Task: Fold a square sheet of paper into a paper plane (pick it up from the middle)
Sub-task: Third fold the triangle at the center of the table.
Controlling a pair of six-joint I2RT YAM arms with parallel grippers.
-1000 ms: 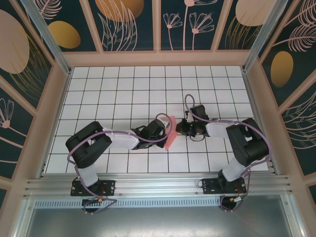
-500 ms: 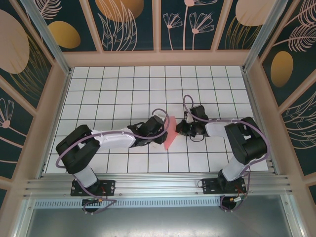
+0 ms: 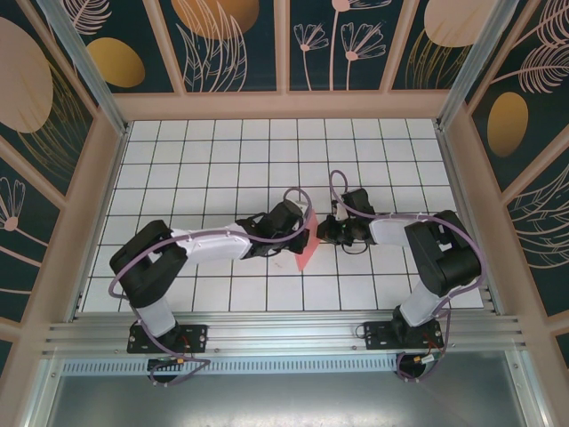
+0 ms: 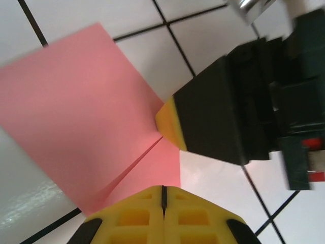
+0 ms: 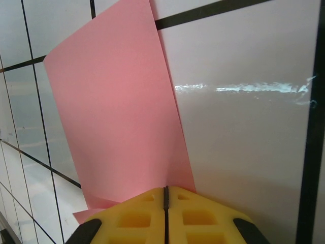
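The square sheet of paper [image 3: 305,253] is salmon pink, partly folded, and sits on the white grid table [image 3: 222,160] between my two grippers. In the left wrist view the paper [image 4: 86,112] shows a diagonal crease running to its right edge. My left gripper [image 4: 162,189] is shut, and the paper's lower edge runs in at its tips. The right gripper's yellow fingertip [image 4: 170,122] meets the paper where the crease ends. In the right wrist view the paper [image 5: 117,101] rises from the shut right gripper [image 5: 165,189]. Seen from above, the left gripper [image 3: 307,231] and right gripper [image 3: 318,233] almost touch.
A raised wooden frame [image 3: 284,107] borders the tiled table on the far, left and right sides. Both arm bases are bolted to the metal rail [image 3: 284,334] at the near edge. Open tiles lie beyond and to either side of the grippers.
The left arm has reached further right and away, to the paper's upper part beside the right gripper. Its jaws opened briefly and shut again. The right gripper stayed put.
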